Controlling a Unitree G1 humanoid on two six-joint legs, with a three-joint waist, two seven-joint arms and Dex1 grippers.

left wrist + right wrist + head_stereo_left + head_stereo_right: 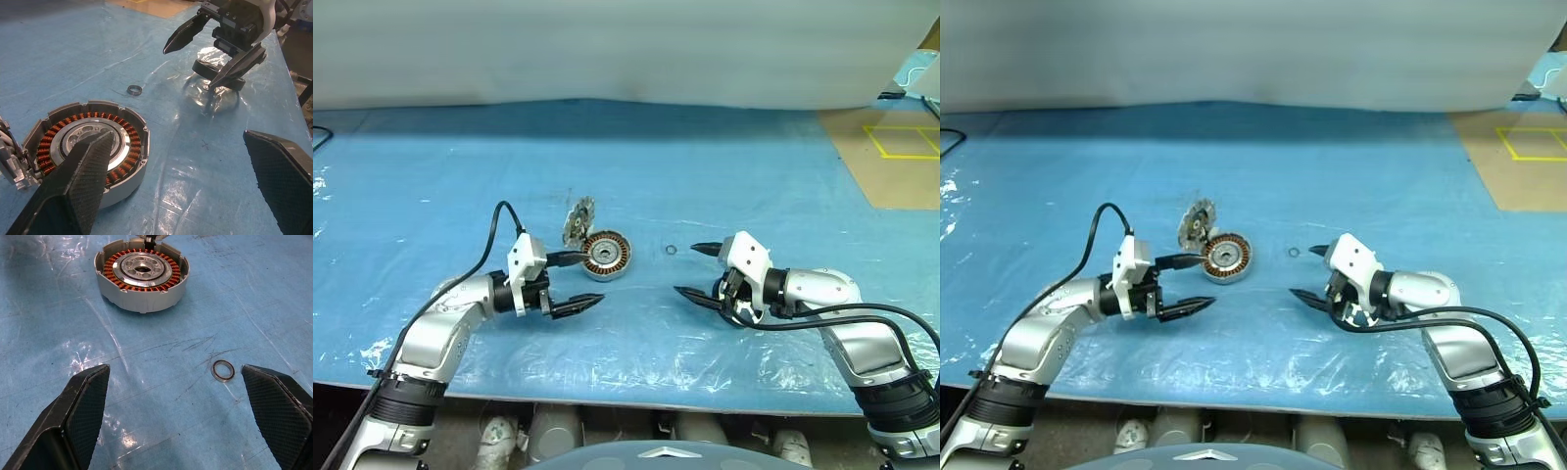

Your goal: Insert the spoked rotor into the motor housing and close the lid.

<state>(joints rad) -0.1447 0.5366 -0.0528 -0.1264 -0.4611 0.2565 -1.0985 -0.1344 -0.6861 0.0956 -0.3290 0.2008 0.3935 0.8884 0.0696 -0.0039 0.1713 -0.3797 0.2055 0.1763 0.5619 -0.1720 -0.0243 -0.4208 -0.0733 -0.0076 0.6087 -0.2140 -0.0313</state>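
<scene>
The motor housing (607, 255), a grey puck with copper windings around a silver centre, lies open-side up mid-table. The lid (578, 223) stands tilted on its edge against the housing's far left side, toothed rim showing. My left gripper (589, 278) is open and empty just left of the housing, one finger (83, 171) hanging over its rim. My right gripper (685, 269) is open and empty to the right, pointing at the housing (142, 271). A dark-rimmed ring, apparently the spoked rotor (204, 68), lies on the sheet under the right hand, mostly hidden.
A small loose metal ring (671, 250) lies between the housing and the right gripper. Wrinkled blue plastic sheet (431, 176) covers the table. A brown board with yellow tape (896, 147) sits at the far right. The table's front edge runs just below both arms.
</scene>
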